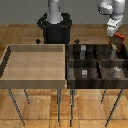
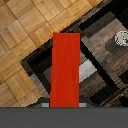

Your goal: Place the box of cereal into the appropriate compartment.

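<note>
The box of cereal (image 1: 119, 37) is a small flat red box, hanging in the air over the far compartment at the exterior view's right end of the dark divided bin (image 1: 95, 62). My gripper (image 1: 116, 39) is shut on it, and the arm comes down from above. In the wrist view the box of cereal (image 2: 66, 70) fills the middle as a long red slab. It hides most of the compartment under it. My fingers barely show there, only as grey bits at the box's near end.
A light wooden tray (image 1: 35, 83) stands at the exterior view's left, joined to the bin. Small grey blocks (image 1: 84, 73) lie in some compartments, one of them beside the box (image 2: 88, 70). A round pale object (image 2: 121, 37) lies in another cell. The robot base (image 1: 55, 27) stands behind.
</note>
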